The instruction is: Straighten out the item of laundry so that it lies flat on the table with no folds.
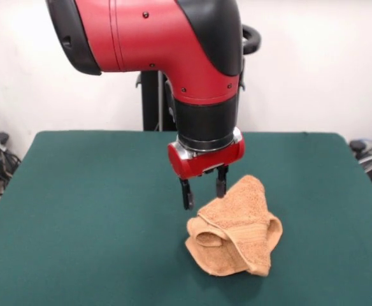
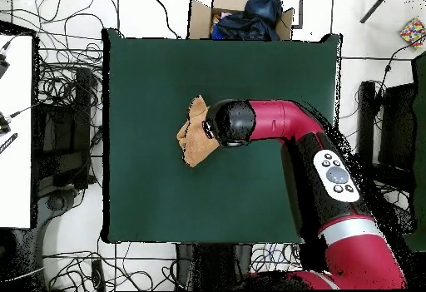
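Note:
The orange-tan washcloth (image 1: 236, 228) lies crumpled in a heap with several folds on the green table (image 1: 97, 210), right of centre and near the front edge in the front view. My gripper (image 1: 203, 193) hangs just above the table at the heap's far left edge, its two black fingers (image 1: 186, 195) apart and empty, the right one close to the cloth's top. In the overhead view the cloth (image 2: 193, 139) pokes out to the left from under the arm's head, which hides the gripper. No white tag shows.
The arm (image 2: 283, 122) reaches in from the bottom right across the table (image 2: 166, 72) in the overhead view. A cardboard box with dark clothes (image 2: 243, 16) sits beyond the table's top edge. Cables lie on the floor around the table.

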You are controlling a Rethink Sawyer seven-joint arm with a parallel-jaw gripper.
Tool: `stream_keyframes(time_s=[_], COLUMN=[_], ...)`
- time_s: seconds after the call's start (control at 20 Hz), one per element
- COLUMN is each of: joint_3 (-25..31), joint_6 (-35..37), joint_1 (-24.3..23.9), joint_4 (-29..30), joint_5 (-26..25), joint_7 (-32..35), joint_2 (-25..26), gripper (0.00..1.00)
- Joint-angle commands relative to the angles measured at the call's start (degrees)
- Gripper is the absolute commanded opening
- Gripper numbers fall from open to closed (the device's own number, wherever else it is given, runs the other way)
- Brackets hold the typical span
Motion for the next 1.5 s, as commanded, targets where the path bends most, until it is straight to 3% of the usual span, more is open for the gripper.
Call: stream_keyframes(time_s=[0.05, 0.7, 1.1, 1.5], joint_3=[-1.8, -2.6, -5.4, -6.6], joint_6=[1.9, 3.5, 7.0, 6.9], joint_1=[0.4, 3.0, 8.7, 9.3], joint_4=[1.5, -3.6, -12.0, -11.6], joint_5=[-0.6, -3.0, -2.0, -0.6], joint_7=[3.6, 1.1, 5.3, 4.6], joint_2=[2.0, 6.7, 11.3, 10.5], gripper=[1.0, 1.0, 1.0, 1.0])
